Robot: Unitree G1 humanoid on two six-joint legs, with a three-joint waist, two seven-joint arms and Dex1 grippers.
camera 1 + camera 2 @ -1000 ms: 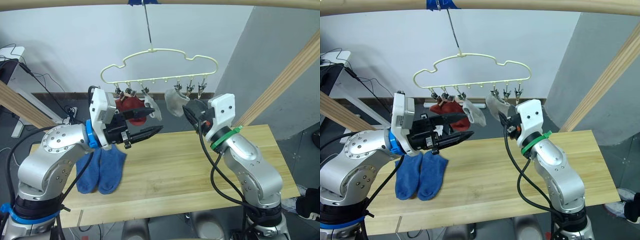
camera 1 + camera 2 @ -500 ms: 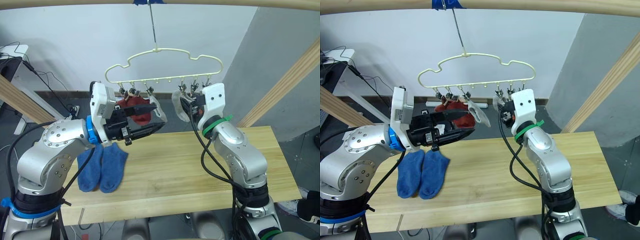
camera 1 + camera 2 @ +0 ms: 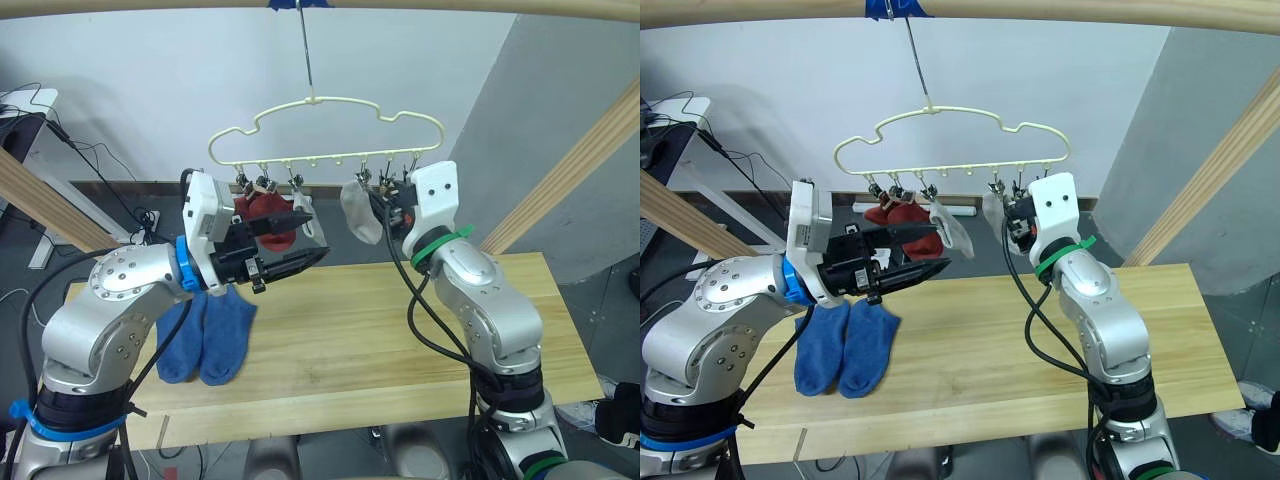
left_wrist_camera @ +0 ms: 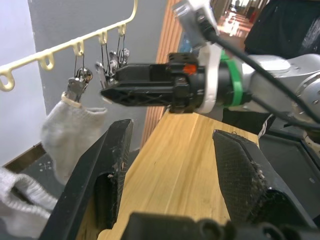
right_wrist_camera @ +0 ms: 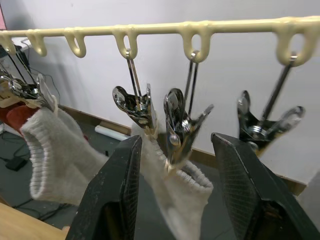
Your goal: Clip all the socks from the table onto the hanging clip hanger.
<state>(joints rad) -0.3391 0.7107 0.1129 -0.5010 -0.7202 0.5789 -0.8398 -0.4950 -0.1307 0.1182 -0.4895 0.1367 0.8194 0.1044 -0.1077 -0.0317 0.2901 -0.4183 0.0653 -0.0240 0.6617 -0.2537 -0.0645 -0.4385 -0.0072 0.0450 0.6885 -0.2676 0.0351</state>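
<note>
The cream-yellow clip hanger (image 3: pixel 325 128) hangs from the top pole. Two rust red socks (image 3: pixel 263 212) hang from its left clips, with a light grey sock (image 3: pixel 308 222) beside them. A second grey sock (image 3: pixel 358 214) hangs from a clip (image 5: pixel 176 122) further right. My right gripper (image 5: pixel 176 142) is open, with the bare clip next to that one between its fingers (image 5: pixel 116 200). My left gripper (image 3: pixel 315 235) is open and empty in front of the red socks, above the table (image 3: pixel 350 320). Two blue socks (image 3: pixel 205 335) lie side by side on the table's left part.
Slanted wooden poles of the frame stand at the right (image 3: pixel 565 165) and left (image 3: pixel 40 210), and a top pole (image 3: pixel 420 5) carries the hanger's hook. Two bare clips (image 5: pixel 265 125) hang at the hanger's right end. A desk with cables (image 3: pixel 25 115) stands behind on the left.
My right gripper has moved closer to the hanger's right clips, beside the grey sock hanging there. The left arm has hardly moved. The camera has shifted slightly.
</note>
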